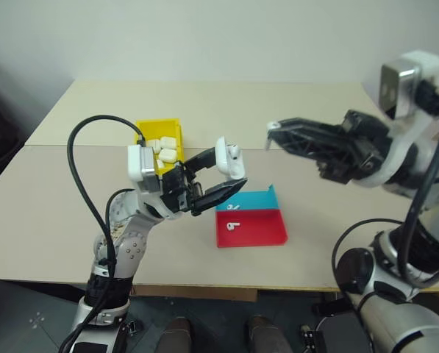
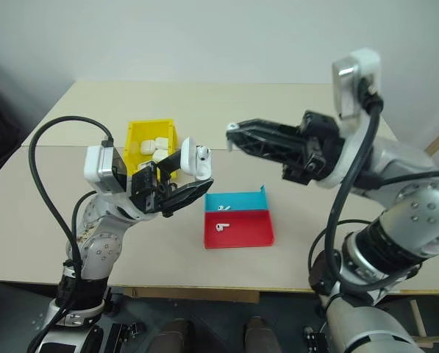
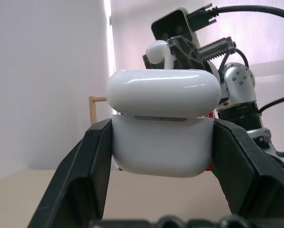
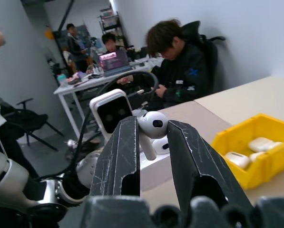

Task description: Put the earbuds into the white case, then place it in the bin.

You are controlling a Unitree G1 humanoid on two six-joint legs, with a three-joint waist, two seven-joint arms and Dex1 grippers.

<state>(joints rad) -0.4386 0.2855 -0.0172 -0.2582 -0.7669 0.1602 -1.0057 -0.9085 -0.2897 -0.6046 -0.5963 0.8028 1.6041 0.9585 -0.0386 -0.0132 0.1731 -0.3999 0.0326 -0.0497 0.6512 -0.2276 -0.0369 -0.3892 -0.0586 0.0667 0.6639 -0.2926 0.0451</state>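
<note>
Left gripper (image 1: pixel 220 179) clamps the glossy rounded case (image 1: pixel 229 157), lid open, mid-air at 3 o'clock of the yellow bin (image 1: pixel 160 132); right gripper (image 4: pixel 151 130) pinches a smooth white earbud (image 4: pixel 151 127).

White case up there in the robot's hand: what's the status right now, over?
Left gripper shut on the white case, lid open, one earbud seated. Right gripper pinches another earbud, held apart from the case. Nothing between them.

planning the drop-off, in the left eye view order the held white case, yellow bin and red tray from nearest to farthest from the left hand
1. Glossy white plastic earbud case, gripped in the left hand.
2. Shallow red plastic tray, just below on the table.
3. Bright yellow rectangular plastic bin, farther back; nearly as close, so a narrow call.
</note>
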